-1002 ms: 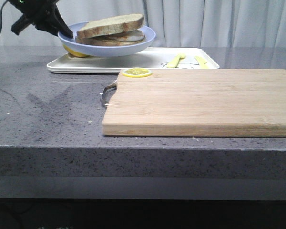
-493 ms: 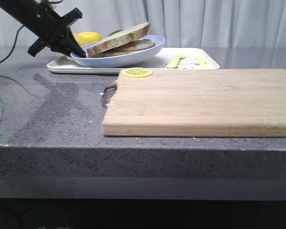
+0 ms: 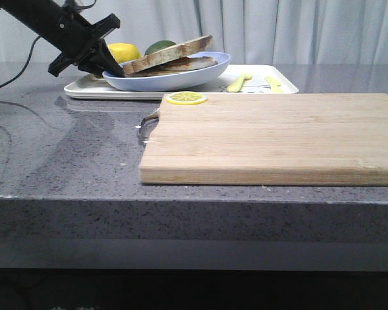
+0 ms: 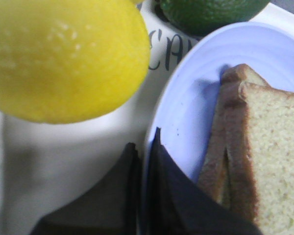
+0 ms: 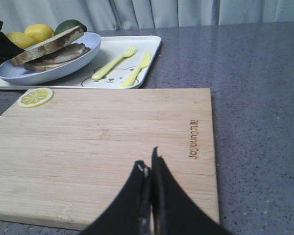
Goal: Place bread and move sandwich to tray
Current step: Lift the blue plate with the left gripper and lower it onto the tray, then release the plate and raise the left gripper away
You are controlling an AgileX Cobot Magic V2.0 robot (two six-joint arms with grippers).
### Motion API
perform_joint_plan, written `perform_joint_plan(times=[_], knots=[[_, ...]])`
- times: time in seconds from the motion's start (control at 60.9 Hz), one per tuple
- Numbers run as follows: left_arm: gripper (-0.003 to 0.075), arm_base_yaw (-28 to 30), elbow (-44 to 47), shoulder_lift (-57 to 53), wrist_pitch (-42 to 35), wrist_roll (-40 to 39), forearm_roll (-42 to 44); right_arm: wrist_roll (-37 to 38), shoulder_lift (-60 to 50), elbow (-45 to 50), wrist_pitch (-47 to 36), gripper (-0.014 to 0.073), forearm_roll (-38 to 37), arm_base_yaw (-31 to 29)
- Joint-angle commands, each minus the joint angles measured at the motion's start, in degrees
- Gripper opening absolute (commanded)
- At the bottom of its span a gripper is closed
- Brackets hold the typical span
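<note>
Grey counter, tilted brown-crusted sandwich [image 3: 171, 59], left gripper [image 4: 143, 152] apparently pinching plate rim.

The egg in the sandwich [image 3: 168, 63] can't be made out from the front, only a dark filling between the slices. In the left wrist view the lemon [image 4: 63, 56] and lime [image 4: 210, 12] are cut off by the edge, and the tray [image 4: 63, 161] print is mostly covered. The left hand [image 3: 103, 63] is partly hidden behind the plate rim. The wooden board [image 3: 271, 135] is cropped at the right edge.
</note>
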Motion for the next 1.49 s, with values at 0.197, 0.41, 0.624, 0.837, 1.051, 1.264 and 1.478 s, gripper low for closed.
perform_joint_plan(times=[0.197,0.41,0.624,0.837,1.051,1.264,1.478], knots=[[0.0299,-0.5,-1.8,-4.3,-3.8,1.5,-3.5,-0.3,0.4,-1.5,-4.6,-0.0060,0.2,0.2],[0.0290,0.7,-3.2,-4.7,1.8,1.5,-2.8,-0.3,0.4,-1.5,-4.3,-0.0060,0.2,0.2],[0.0049,1.4,-9.5,-5.0,4.1,1.5,-1.4,-0.3,0.4,-1.5,-4.3,-0.0060,0.2,0.2],[-0.0020,1.7,-15.6,-5.8,4.1,-0.4,-2.0,-0.3,0.4,-1.5,-4.0,-0.0060,0.2,0.2],[-0.0020,1.6,-15.5,-10.0,4.1,-2.0,-3.5,-0.3,0.4,-1.5,-4.0,-0.0060,0.2,0.2],[-0.0020,1.2,-15.5,-16.6,4.1,-5.7,-8.8,-0.3,0.4,-1.5,-4.1,-0.0060,0.2,0.2],[-0.0020,-2.6,-15.5,-22.0,4.1,-5.9,-6.0,-0.3,0.4,-1.5,-4.3,-0.0060,0.2,0.2]])
